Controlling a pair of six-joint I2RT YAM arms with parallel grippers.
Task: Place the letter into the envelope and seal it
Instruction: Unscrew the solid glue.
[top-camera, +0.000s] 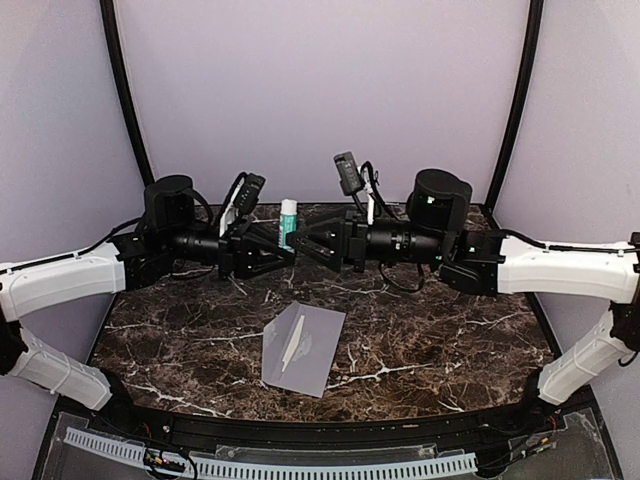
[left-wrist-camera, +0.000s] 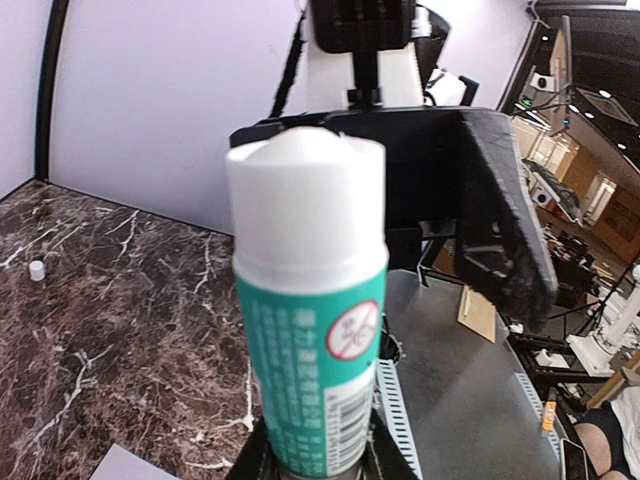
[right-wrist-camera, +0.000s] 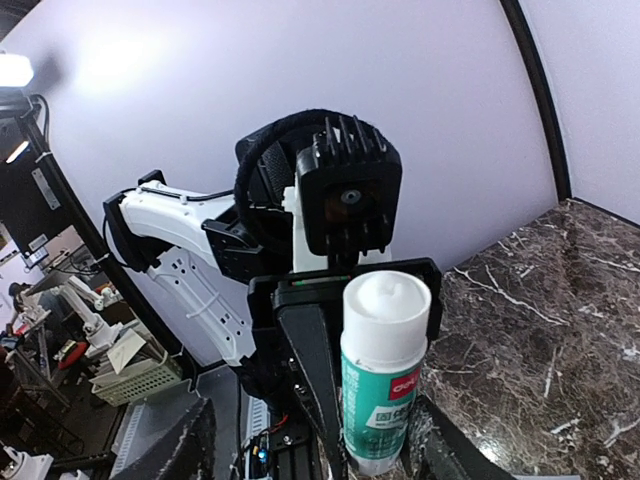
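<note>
The envelope (top-camera: 310, 352) is laid flat on the marble desk (top-camera: 450, 330). Of the letter (top-camera: 292, 343) only a narrow cream strip is seen, lying slantwise on the envelope's left half. Above and beyond the envelope, a green-and-white glue stick (top-camera: 288, 218) is held upright in the air. Its lower end is clamped by the left claw (top-camera: 284, 250). The right claw (top-camera: 301, 245) is found just right of the stick, its fingers spread wide and not seen touching it.
</note>
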